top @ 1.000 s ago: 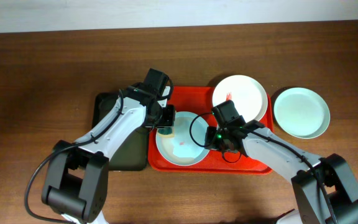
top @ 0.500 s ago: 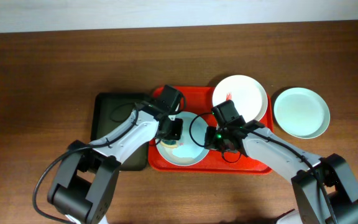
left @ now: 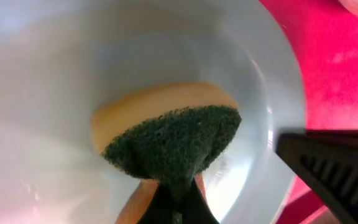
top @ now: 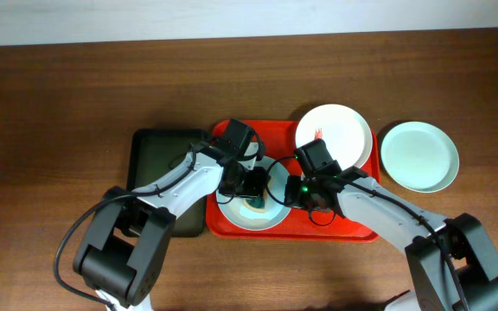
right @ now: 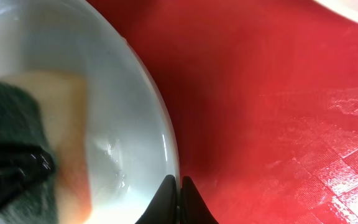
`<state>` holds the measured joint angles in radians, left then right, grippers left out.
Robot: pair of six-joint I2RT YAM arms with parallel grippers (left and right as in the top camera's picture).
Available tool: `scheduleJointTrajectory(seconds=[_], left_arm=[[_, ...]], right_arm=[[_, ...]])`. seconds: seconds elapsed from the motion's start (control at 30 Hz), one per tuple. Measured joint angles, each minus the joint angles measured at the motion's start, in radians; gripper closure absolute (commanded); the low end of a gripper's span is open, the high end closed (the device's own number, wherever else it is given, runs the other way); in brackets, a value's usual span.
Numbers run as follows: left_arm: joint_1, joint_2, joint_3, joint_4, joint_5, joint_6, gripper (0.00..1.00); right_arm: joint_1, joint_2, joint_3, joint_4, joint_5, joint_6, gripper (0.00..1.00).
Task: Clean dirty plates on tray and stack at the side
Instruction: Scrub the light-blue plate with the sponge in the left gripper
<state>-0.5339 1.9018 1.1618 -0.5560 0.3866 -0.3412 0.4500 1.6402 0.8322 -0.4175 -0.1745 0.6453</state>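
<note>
Roughly a third done, we judge: one pale plate [top: 419, 155] sits clean on the table [top: 59, 104] at the red tray's [top: 275, 138] 3 o'clock. Our left gripper [top: 251, 188], jaws clamped on a sponge [left: 173, 143], scrubs the mint plate [top: 232, 214] at the tray's 7 o'clock while our right gripper [right: 179, 186] pinches its rim tight. The white plate [top: 335, 134] at 1 o'clock shows a red smear and is not yet washed; the dark tray [top: 154, 164] at 9 o'clock obstructs nothing.

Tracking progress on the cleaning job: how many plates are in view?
3. A blue plate in the red tray, under the sponge; a white plate at the tray's far right corner; a second blue plate on the table, right of the tray.
</note>
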Motion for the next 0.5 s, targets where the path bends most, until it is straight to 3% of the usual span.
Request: scheduleJointTrajectory(seconds=[0.13,0.3,0.5], left_arm=[[0.004,-0.001,0.032,-0.059,0.002,0.0,1.0],[0.005,-0.14,0.089,-0.147,-0.204,0.0,1.0],[0.005,-0.091,0.08,-0.136,-0.345,0.0,1.0]], right_arm=[[0.0,0.0,0.0,0.003,0.0,0.0,0.96],[0.0,0.0,0.0,0.003,-0.003,-0.003,0.96],[0.0,0.0,0.0,0.003,-0.004,-0.003,0.96]])
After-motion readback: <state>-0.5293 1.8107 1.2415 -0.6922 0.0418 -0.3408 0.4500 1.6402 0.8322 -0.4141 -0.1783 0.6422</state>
